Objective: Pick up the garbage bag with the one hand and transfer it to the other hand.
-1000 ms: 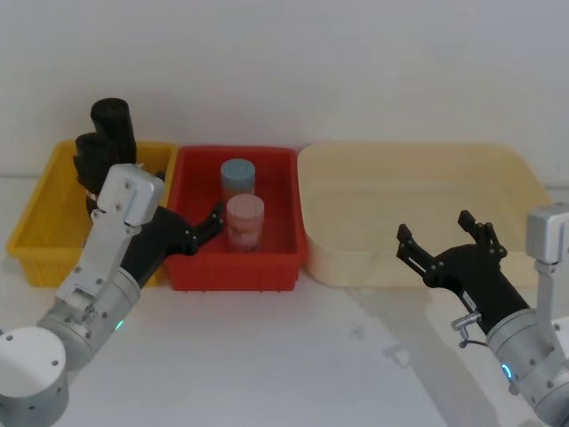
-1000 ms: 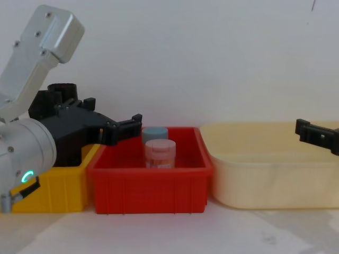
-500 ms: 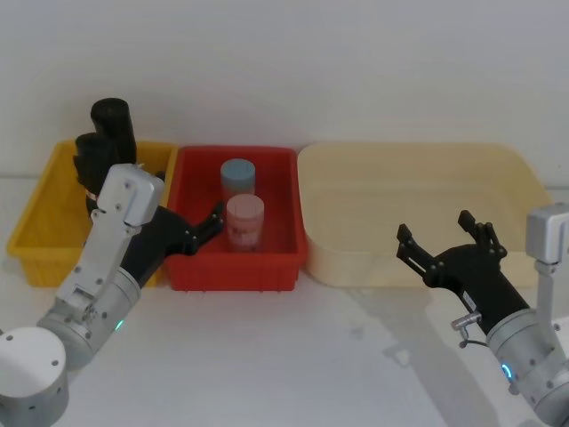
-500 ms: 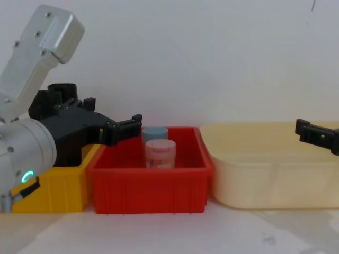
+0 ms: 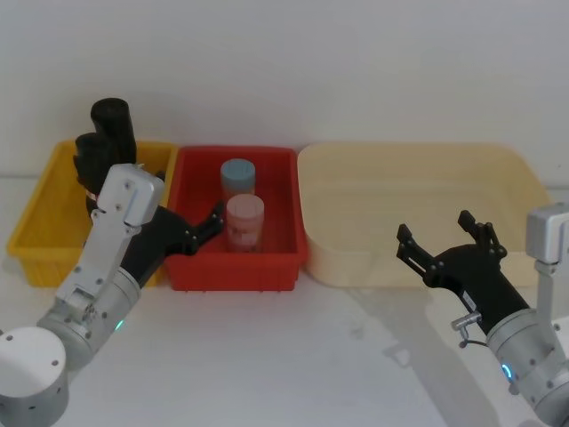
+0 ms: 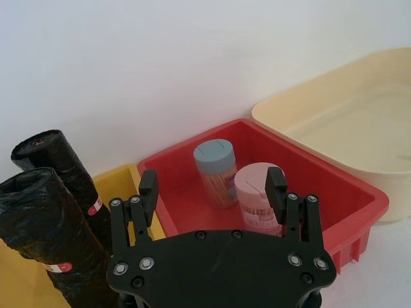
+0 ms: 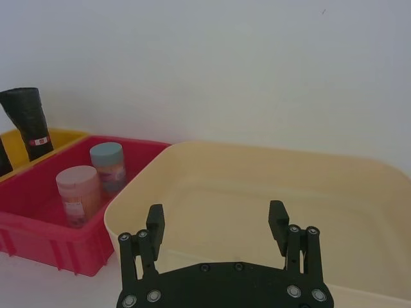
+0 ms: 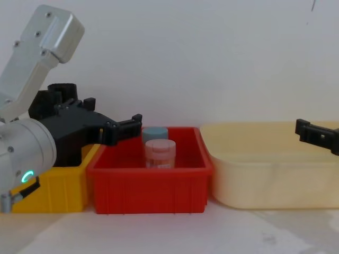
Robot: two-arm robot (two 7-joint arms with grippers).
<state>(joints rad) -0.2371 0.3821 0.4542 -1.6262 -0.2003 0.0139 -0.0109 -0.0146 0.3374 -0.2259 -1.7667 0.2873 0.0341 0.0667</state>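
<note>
left gripper (image 6: 212,185) hovers, fingers apart, near the garbage bag (image 6: 45,218) in the yellow bin (image 5: 34,227); right gripper (image 5: 436,229) hangs spread too, well apart.

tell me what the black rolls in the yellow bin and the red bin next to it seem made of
black rolls: thin plastic film by the look, crinkled and faintly glossy, with creases catching the light.
red bin: probably rigid moulded plastic, with smooth walls, an even colour, a slight sheen and a straight thick rim.
</note>
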